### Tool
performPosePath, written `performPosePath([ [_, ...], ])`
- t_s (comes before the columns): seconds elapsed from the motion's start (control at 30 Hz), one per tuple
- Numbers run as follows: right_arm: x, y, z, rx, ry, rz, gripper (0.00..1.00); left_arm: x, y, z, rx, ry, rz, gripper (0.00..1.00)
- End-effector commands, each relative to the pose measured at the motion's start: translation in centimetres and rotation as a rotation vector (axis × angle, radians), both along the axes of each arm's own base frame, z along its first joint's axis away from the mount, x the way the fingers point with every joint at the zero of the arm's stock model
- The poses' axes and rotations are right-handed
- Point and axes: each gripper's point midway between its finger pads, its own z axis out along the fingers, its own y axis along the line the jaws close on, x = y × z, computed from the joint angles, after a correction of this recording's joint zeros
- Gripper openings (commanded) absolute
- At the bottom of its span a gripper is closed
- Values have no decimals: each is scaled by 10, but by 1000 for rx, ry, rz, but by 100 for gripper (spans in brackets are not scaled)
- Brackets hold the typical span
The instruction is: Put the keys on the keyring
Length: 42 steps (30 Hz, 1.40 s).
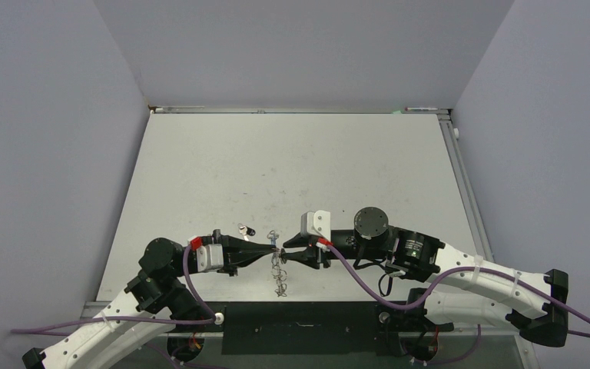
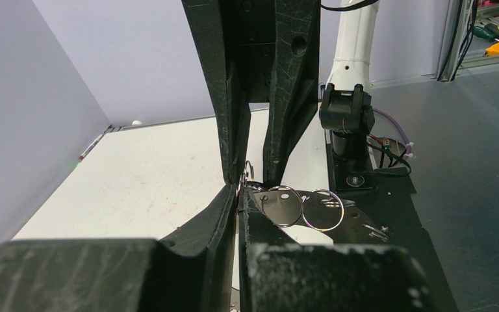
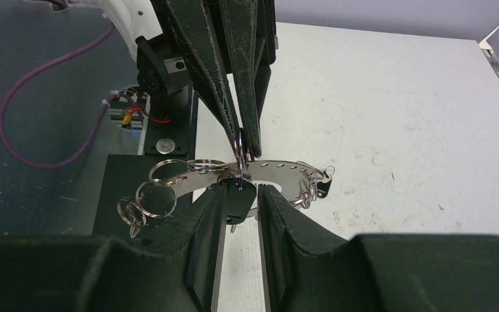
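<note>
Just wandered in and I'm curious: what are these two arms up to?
They meet over the table's near edge. The left gripper is shut on a wire loop of the keyring. The right gripper flanks the same spot, jaws narrowly apart; its grip is unclear. One key lies loose nearby.

Three cameras, one high and two on the wrists, converged on the keyring (image 1: 279,269).
The top camera hung high at the near side and looked down over the whole desk (image 1: 292,161) from afar. Each wrist camera peered along its own jaws from very close, the left one facing rightward and the right one leftward, so each met the other's jaws head-on. All three shared the ring at the desk's near edge.
</note>
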Motion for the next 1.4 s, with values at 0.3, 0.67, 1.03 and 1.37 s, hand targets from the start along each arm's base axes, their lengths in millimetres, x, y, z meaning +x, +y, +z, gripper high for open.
performPosePath([
  [0.3,4,7,40,117,-41,-4,17,0,3,18,-48,-51,10,0],
  [0.67,7,-1,30,105,-32,-36,5,1,5,21,-60,-58,23,0],
  [1.03,9,-11,13,153,29,-86,5,0,7,23,-78,-58,27,0],
  [1.37,4,2,14,146,45,-32,6,1,7,24,-82,-57,29,0],
])
